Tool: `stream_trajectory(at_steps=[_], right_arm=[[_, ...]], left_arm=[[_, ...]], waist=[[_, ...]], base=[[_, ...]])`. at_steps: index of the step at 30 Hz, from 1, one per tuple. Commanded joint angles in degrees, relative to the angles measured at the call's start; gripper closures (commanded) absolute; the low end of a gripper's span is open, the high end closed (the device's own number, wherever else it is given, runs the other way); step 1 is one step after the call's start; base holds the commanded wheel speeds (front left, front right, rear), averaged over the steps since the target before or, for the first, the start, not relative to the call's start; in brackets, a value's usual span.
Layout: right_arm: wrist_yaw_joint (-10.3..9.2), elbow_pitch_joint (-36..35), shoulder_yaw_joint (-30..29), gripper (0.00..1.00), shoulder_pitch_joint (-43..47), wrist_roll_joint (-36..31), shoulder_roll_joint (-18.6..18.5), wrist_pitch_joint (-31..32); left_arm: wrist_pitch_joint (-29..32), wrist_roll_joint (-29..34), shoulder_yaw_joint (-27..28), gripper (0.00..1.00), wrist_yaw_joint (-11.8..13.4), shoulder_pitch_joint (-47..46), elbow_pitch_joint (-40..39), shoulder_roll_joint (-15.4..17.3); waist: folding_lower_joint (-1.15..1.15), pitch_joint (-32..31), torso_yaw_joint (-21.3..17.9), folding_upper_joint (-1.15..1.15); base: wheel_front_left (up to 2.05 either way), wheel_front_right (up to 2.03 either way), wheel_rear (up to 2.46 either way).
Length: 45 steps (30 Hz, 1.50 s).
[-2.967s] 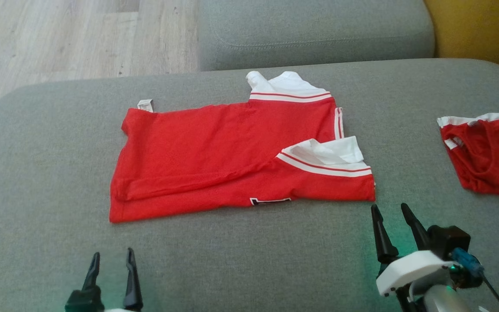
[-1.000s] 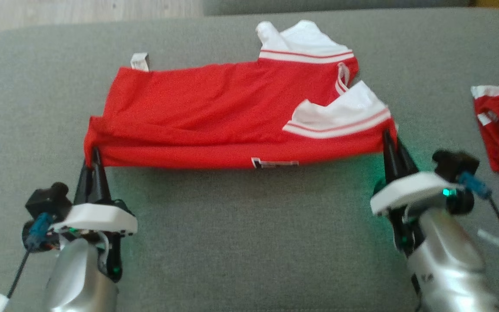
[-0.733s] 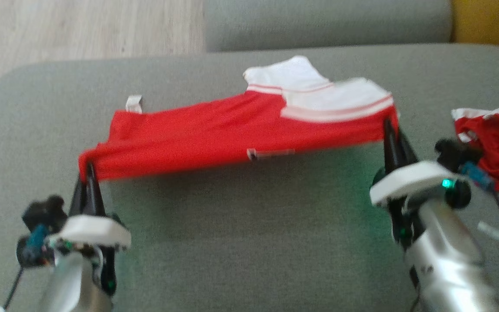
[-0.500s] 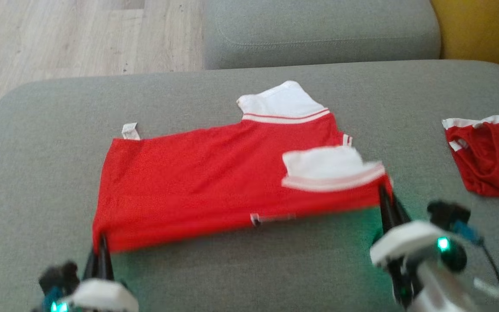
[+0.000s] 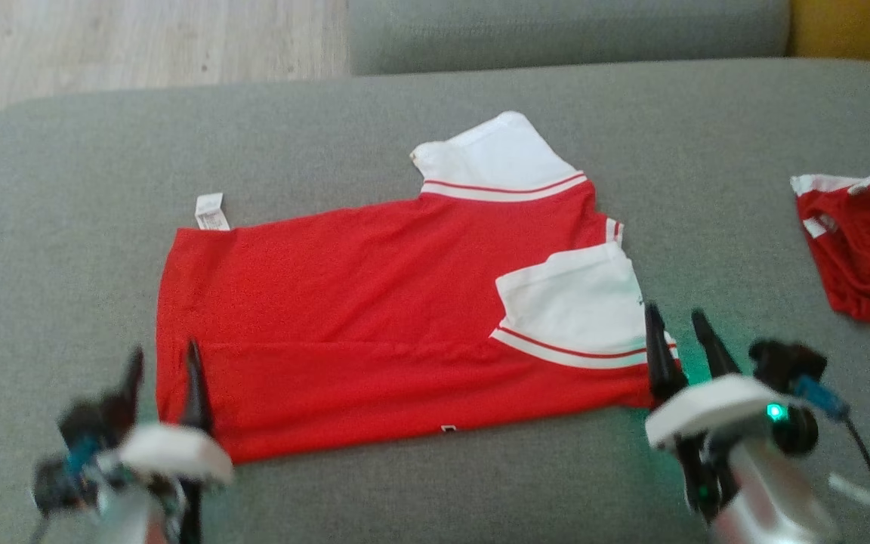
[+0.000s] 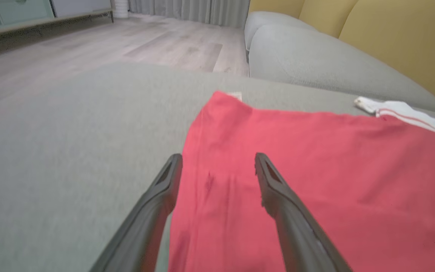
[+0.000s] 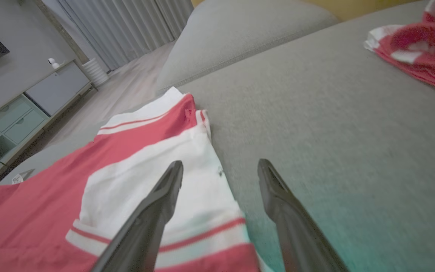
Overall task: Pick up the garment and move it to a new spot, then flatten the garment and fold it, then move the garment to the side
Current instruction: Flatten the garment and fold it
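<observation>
The garment (image 5: 344, 310) is a red shirt with white, red-striped sleeves, lying flat and folded lengthwise on the grey sofa cushion (image 5: 420, 491). My left gripper (image 5: 165, 355) stands open over its near left corner, one finger over red cloth (image 6: 315, 177), the other over the cushion. At the near right corner my right gripper (image 5: 675, 316) is open beside the white sleeve (image 5: 578, 310). From the right wrist, the right gripper (image 7: 220, 163) straddles the sleeve's edge (image 7: 172, 151). Nothing is held between either pair of fingers.
A second red and white garment (image 5: 862, 242) lies crumpled at the cushion's right edge. Another grey cushion (image 5: 556, 30) sits behind, with wooden floor (image 5: 140, 45) at the far left and yellow upholstery (image 5: 854, 30) at the far right.
Both grippers were shut on the garment's near corners and drew it toward me, laying it flat. They have now opened and let go. The camera also shifted.
</observation>
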Motion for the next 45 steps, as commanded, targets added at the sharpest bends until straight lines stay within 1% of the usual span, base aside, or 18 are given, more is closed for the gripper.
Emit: stream_trajectory(at_steps=[1,4,7,10,12,15,19,24,26,31,32,33,34,36,41,45], right_arm=[[-0.04,-2.29,1.44,0.00,-3.93,-0.58,-0.15,-0.38],[-0.04,-2.99,2.63,0.00,-7.13,-0.86,-0.15,-0.38],[-0.04,-3.18,3.71,0.00,-10.43,-1.10,-0.15,-0.35],[-0.04,-3.07,4.62,0.00,-13.08,-0.93,-0.15,-0.34],[-0.04,-2.92,5.20,0.00,-14.39,-0.72,-0.15,-0.35],[-0.04,-2.77,6.09,0.00,-15.72,-0.21,-0.15,-0.36],[-0.04,-2.83,6.76,0.00,-16.62,0.36,-0.15,-0.37],[-0.04,-3.05,6.74,0.00,-17.08,0.21,-0.15,-0.37],[-0.04,-3.16,6.60,0.00,-17.64,-0.17,-0.15,-0.37],[-0.04,-3.30,6.76,0.00,-19.02,-0.55,-0.15,-0.37],[-0.04,-3.33,6.85,0.00,-19.35,-0.59,-0.15,-0.38],[-0.04,-3.36,6.98,0.00,-19.72,-0.56,-0.15,-0.38],[-0.04,-3.36,7.22,0.00,-20.14,-0.64,-0.15,-0.38],[-0.04,-3.04,7.74,0.00,-21.19,-0.64,-0.15,-0.21],[-0.04,-0.69,7.91,0.00,-26.03,-3.80,-0.36,3.52],[-0.04,2.16,6.93,0.00,-31.71,-6.86,-1.73,7.97]], left_arm=[[-0.32,0.47,0.95,0.00,-0.53,-6.43,-0.57,3.14],[3.07,0.46,-1.04,0.00,-1.58,-13.63,3.61,7.42],[6.88,-0.11,-4.30,0.00,-1.99,-20.13,6.74,11.37],[10.84,-3.96,-9.45,0.00,-2.04,-24.63,8.52,13.91],[12.45,-7.14,-12.36,0.00,-2.05,-26.51,9.07,15.53],[13.46,-12.27,-15.77,0.00,-2.06,-28.29,9.12,17.46],[12.54,-15.96,-19.30,0.00,-2.07,-29.40,10.48,20.25],[10.79,-18.89,-21.37,0.00,-2.07,-30.54,12.49,21.16],[9.70,-20.29,-23.06,0.00,-2.07,-31.54,13.74,21.43],[9.17,-22.70,-26.06,0.00,-2.07,-33.19,15.42,21.63],[9.07,-23.05,-26.62,0.16,-2.07,-33.55,15.80,21.71],[9.07,-23.39,-27.21,0.38,-2.07,-33.89,16.18,21.74],[9.11,-23.66,-27.84,0.69,-2.07,-34.20,16.54,21.74],[8.78,-24.27,-28.88,1.00,-2.07,-34.73,17.10,21.73],[5.80,-25.15,-31.64,1.00,-2.07,-36.22,17.24,21.45],[3.73,-25.76,-34.02,1.00,-2.07,-37.74,16.73,20.12]], waist=[[-0.01,1.75,0.12,0.00],[-0.01,4.03,-0.06,0.00],[-0.01,6.42,-0.41,0.00],[-0.01,8.59,-0.73,0.00],[-0.01,9.73,-0.98,0.00],[-0.01,11.14,-1.31,0.00],[-0.01,12.48,-1.77,0.00],[-0.01,13.43,-2.00,0.00],[-0.01,14.08,-2.07,0.00],[-0.01,15.25,-2.01,0.00],[-0.01,15.49,-2.00,0.00],[-0.01,15.71,-1.97,0.00],[-0.01,15.91,-1.95,0.00],[-0.01,16.27,-1.82,0.00],[-0.01,16.90,-0.45,0.00],[-0.01,17.61,1.90,0.00]], base=[[0.00,0.00,0.00],[0.00,0.00,0.00],[0.00,0.00,0.00],[0.00,0.00,0.00],[0.00,0.00,0.00],[0.00,0.00,0.00],[0.00,0.00,0.00],[0.00,0.00,0.00],[0.00,0.00,0.00],[0.00,0.00,0.00],[0.00,0.00,0.00],[0.00,0.00,0.00],[0.00,0.00,0.00],[0.00,0.00,0.00],[0.00,0.00,0.00],[0.00,0.00,0.00]])
